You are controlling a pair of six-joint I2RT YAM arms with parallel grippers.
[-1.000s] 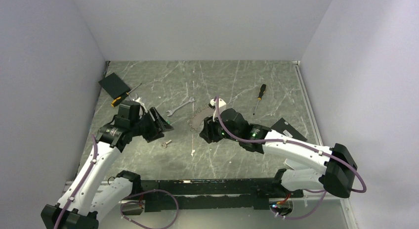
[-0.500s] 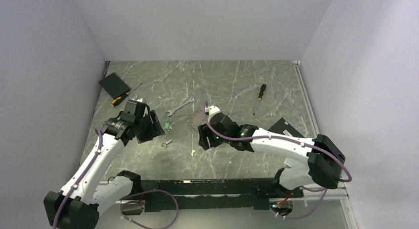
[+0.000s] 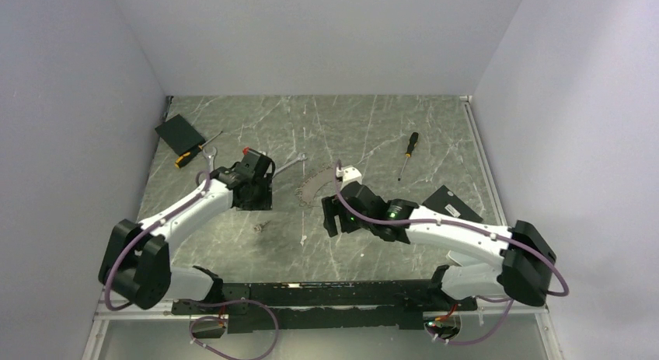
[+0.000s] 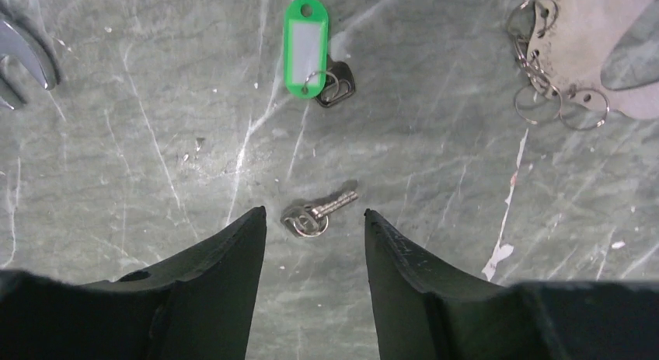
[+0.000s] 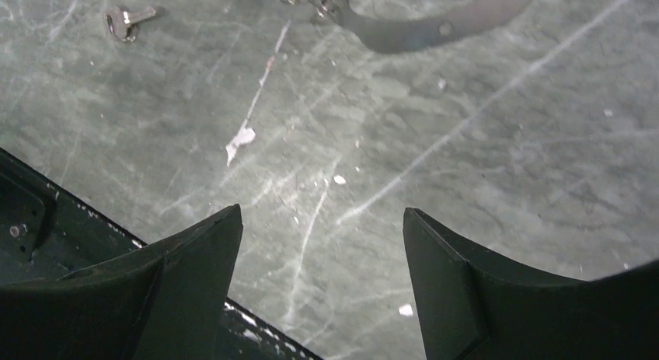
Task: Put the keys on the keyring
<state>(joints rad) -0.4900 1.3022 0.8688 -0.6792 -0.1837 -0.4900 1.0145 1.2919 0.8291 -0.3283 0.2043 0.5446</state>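
The green-tagged key (image 4: 305, 45) lies flat on the marble, with a dark key head at its lower end. The small silvery key (image 4: 319, 214) lies just beyond and between the tips of my left gripper (image 4: 313, 214), which is open and empty above the table. In the top view that key (image 3: 261, 226) sits below my left gripper (image 3: 252, 195), which hides the green one. The keyring (image 4: 544, 72) is a dull grey curved piece with several small rings along its edge, at the upper right. My right gripper (image 5: 321, 212) is open and empty, near the keyring (image 3: 311, 187).
A thin scratch with a white end (image 3: 303, 224) lies near the keyring. A silver wrench (image 3: 284, 168), an orange-handled and a black-handled screwdriver, a black box (image 3: 179, 133) and a black plate (image 3: 447, 200) are around. The table's front rail (image 5: 31, 212) is close to my right gripper.
My left arm has swung right and forward, and its gripper now covers the green key in the top view. My right gripper has shifted slightly right, away from the keyring.
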